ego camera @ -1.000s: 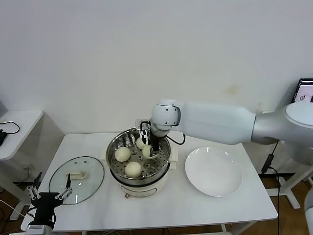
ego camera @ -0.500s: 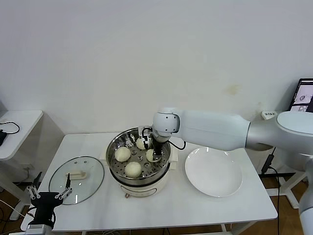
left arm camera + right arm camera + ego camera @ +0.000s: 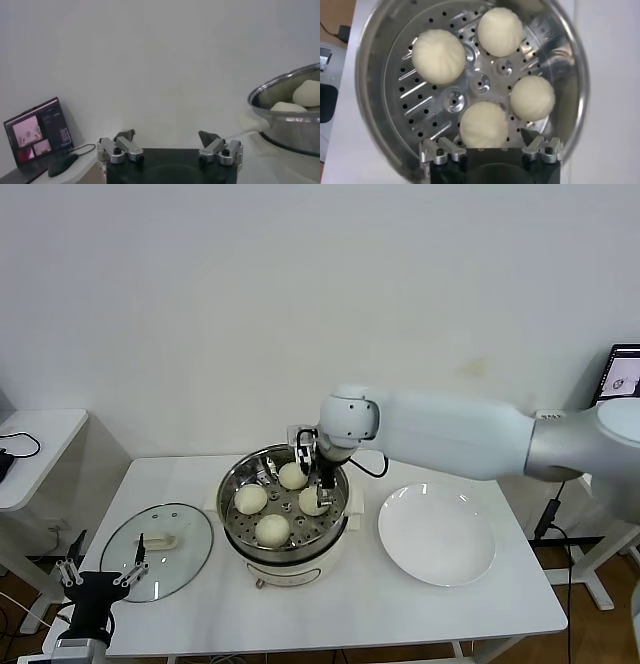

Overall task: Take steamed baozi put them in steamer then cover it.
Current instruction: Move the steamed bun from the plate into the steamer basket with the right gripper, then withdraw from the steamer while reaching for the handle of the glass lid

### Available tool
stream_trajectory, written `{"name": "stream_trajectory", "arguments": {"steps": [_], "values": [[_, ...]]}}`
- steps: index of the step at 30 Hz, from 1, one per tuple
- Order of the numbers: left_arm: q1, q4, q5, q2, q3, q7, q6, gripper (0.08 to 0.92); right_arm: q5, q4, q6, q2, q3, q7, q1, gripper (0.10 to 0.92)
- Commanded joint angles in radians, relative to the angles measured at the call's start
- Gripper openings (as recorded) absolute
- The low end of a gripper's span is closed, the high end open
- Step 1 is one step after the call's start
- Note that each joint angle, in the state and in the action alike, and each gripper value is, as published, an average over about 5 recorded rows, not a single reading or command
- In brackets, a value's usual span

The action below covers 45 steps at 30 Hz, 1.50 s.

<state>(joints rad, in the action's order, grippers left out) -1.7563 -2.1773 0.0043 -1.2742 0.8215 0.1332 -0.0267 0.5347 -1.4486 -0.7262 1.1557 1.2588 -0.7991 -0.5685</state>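
Several cream-white baozi lie on the perforated tray of the steel steamer: one at the back, one on the left, one in front, one on the right. My right gripper hangs open just above that right-hand baozi and holds nothing; its own view looks straight down into the steamer. The glass cover lies flat on the table left of the steamer. My left gripper is parked open at the table's front left corner, below the cover.
An empty white plate sits to the right of the steamer. A small white side table stands at the far left. A screen shows at the right edge. The left wrist view catches the steamer's rim and a laptop.
The right gripper has opened and let go of the baozi, which now rests on the tray's right side. The gripper has shifted slightly. The left arm stays parked.
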Motion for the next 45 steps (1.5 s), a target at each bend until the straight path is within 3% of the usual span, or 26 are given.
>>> {"name": "stream_trajectory", "arguments": {"steps": [1, 8, 15, 20, 27, 32, 36, 45], "values": [[0.001, -0.001, -0.007, 0.005, 0.002, 0.000, -0.001, 0.823, 0.120, -0.195, 0.000, -0.198, -0.109, 0.241, -0.013, 0.823], [0.009, 0.008, -0.014, 0.005, -0.005, 0.001, 0.005, 0.823, 0.227, -0.377, 0.110, -0.423, -0.291, 0.659, 0.242, 0.823], [0.035, 0.035, -0.005, -0.008, -0.021, 0.006, 0.020, 0.823, 0.009, -0.429, 0.378, -0.535, -0.840, 0.848, 0.872, 0.823], [0.042, 0.066, 0.004, -0.013, -0.024, 0.011, 0.049, 0.823, -0.184, -0.458, 0.571, -0.436, -1.382, 0.839, 1.390, 0.823], [0.063, 0.109, 0.032, -0.016, -0.037, 0.019, 0.091, 0.823, -0.352, -0.443, 0.783, -0.124, -1.825, 0.735, 1.808, 0.823], [0.078, 0.141, 0.172, -0.010, -0.050, 0.029, 0.119, 0.823, -0.352, -0.405, 0.861, 0.048, -1.996, 0.643, 1.923, 0.822], [0.101, 0.188, 0.430, 0.013, -0.030, 0.044, 0.155, 0.823, -0.309, -0.404, 0.873, 0.138, -2.088, 0.596, 1.985, 0.823], [0.131, 0.337, 1.041, 0.152, 0.022, 0.007, 0.197, 0.823, -0.287, -0.430, 0.866, 0.205, -2.172, 0.572, 2.075, 0.823]]}}
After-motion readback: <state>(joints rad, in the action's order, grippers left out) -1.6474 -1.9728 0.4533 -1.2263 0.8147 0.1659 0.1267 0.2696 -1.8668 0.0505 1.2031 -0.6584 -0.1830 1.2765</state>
